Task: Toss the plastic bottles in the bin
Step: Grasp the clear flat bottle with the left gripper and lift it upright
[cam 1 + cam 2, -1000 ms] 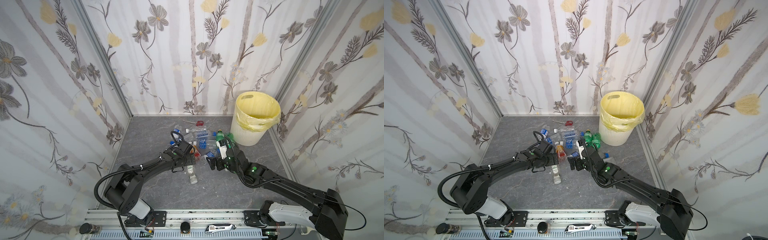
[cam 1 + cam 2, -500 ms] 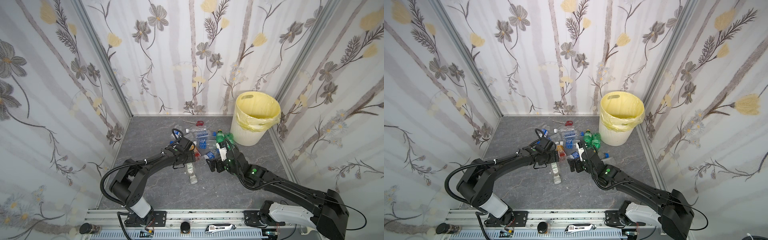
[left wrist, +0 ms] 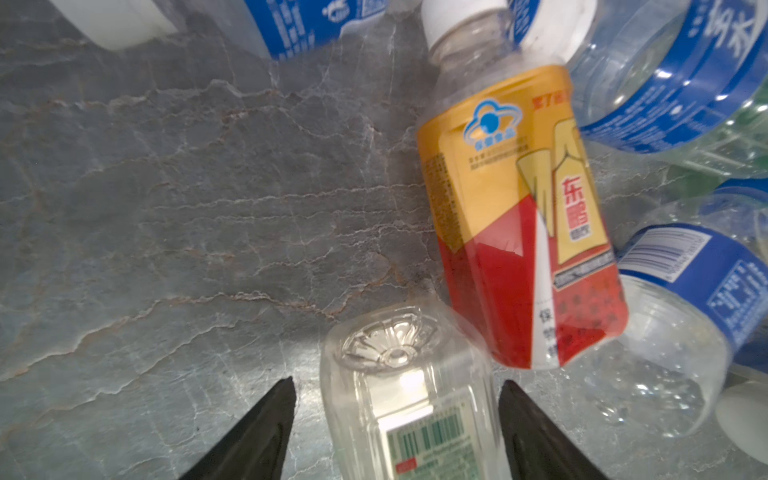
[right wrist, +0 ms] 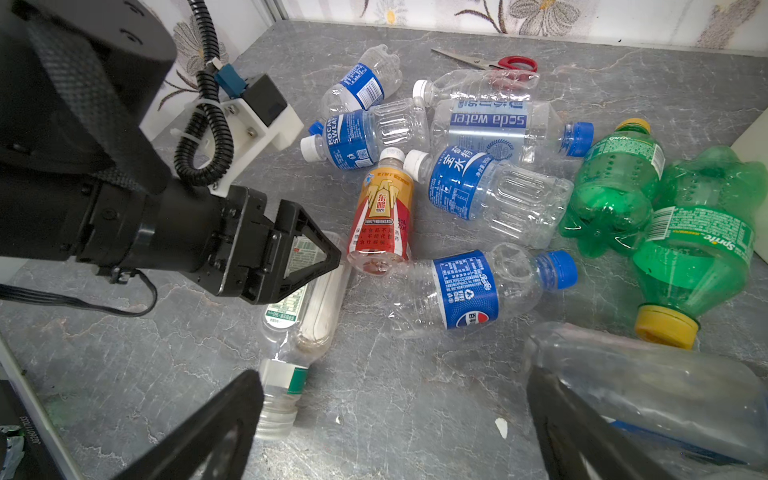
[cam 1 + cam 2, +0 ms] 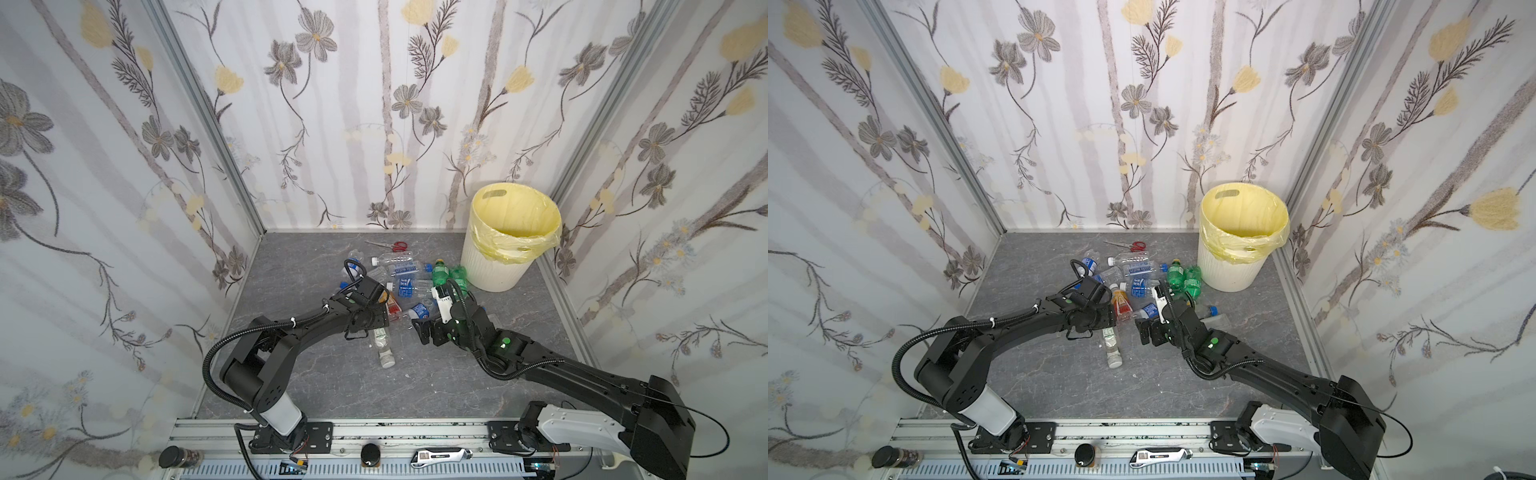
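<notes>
Roughly a dozen plastic bottles (image 5: 405,286) lie mid-table, left of the bin (image 5: 494,270) in the far right corner. Grasp step: left gripper (image 3: 397,381) straddles the clear green-labelled bottle (image 4: 307,307) at the pile's near edge, jaws partly apart with slim gaps either side, not clamped; right gripper (image 4: 392,376) hangs wide and empty. Next move, I'd say: clamp, lift clear of the orange-labelled bottle (image 3: 519,216) just beside it, hand it over to the right gripper.

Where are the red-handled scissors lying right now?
In both top views the red-handled scissors lie near the back wall, just behind the clear white-capped bottle at the pile's far edge, left of the bin.
</notes>
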`<state>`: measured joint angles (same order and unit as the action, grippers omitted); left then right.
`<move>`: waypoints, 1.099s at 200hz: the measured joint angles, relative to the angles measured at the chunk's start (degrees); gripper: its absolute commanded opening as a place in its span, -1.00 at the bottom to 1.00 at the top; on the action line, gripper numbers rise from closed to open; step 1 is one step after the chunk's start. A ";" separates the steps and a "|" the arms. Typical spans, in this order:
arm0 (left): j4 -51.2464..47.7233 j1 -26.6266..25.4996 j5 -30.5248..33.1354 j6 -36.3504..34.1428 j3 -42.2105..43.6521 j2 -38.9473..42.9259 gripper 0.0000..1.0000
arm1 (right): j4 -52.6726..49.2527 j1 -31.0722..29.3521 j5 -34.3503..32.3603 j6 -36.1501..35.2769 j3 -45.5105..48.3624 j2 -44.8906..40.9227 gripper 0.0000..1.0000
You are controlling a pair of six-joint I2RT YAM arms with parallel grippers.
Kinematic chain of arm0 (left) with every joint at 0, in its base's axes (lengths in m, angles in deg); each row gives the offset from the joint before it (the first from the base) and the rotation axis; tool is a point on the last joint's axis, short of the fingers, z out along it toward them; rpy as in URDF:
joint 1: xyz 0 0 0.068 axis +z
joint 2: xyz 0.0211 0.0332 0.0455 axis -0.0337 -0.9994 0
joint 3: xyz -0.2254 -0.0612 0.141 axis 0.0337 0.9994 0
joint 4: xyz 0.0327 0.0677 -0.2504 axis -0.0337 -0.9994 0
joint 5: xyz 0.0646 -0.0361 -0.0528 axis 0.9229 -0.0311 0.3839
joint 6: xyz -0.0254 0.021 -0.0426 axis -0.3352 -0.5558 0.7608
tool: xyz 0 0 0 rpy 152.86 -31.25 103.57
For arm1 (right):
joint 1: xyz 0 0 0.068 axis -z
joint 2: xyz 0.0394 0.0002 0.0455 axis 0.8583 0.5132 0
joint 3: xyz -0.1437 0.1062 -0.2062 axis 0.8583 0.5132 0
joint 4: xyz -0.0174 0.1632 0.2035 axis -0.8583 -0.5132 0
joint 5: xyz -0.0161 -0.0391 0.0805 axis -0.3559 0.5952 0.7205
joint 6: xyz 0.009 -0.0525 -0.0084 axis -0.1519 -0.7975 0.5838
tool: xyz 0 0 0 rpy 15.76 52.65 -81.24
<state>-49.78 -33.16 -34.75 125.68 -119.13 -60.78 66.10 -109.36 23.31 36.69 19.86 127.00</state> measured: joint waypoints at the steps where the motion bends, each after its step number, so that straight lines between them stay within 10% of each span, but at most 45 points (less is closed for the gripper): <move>1: 0.00 0.00 0.00 -0.02 0.11 0.00 0.52 | 0.00 0.00 0.00 0.00 0.00 0.07 0.99; 109: 0.98 0.00 0.37 -1.95 1.22 -0.11 -0.05 | 0.59 -1.55 2.05 2.56 0.37 3.10 0.99; 220: 0.09 1.44 0.42 -0.26 -5.22 11.96 -0.03 | 3.65 -1.81 9.38 13.53 -6.23 6.45 0.99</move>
<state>-49.69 -31.72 -34.34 125.42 -124.36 -48.82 69.75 -111.18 32.69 50.22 13.64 133.45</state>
